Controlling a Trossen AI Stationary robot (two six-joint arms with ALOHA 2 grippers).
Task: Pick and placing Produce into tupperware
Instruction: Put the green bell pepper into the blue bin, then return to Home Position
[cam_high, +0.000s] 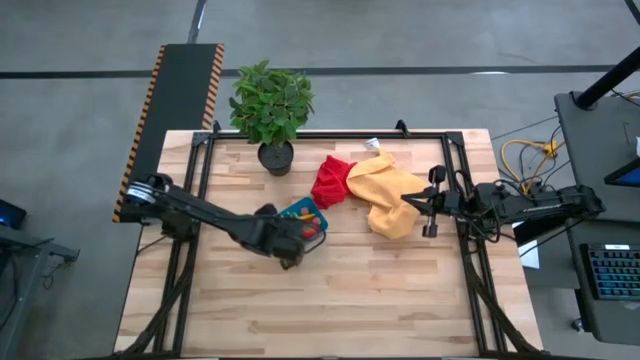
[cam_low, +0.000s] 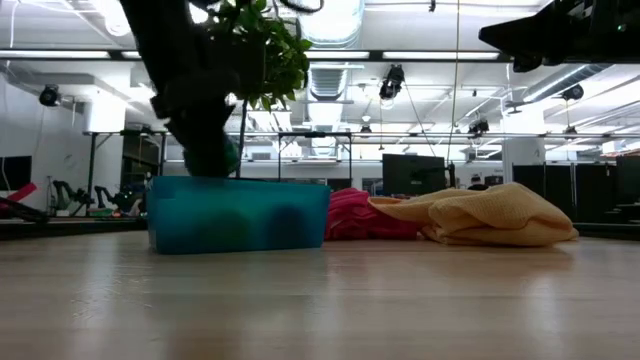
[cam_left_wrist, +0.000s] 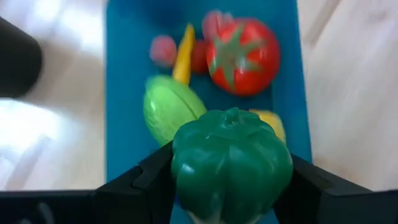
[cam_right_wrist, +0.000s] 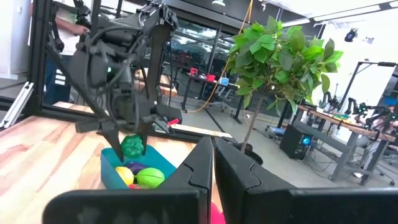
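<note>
Left end effector (cam_left_wrist: 231, 186) grasps a green pepper (cam_left_wrist: 231, 163) above the tupperware (cam_high: 300, 222) on the desk (cam_high: 340, 290); tomato (cam_left_wrist: 242, 56), lettuce (cam_left_wrist: 169, 111) and other pieces already lie inside. Release remains. Right end effector (cam_right_wrist: 212, 163), clenched empty, waits near the yellow cloth (cam_high: 388, 195).

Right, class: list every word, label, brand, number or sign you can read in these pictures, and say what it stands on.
None can be read. The teal-blue plastic tupperware, the green toy pepper in the left gripper and the yellow cloth show no lettering; the room's far-off screens are too small to read.
</note>
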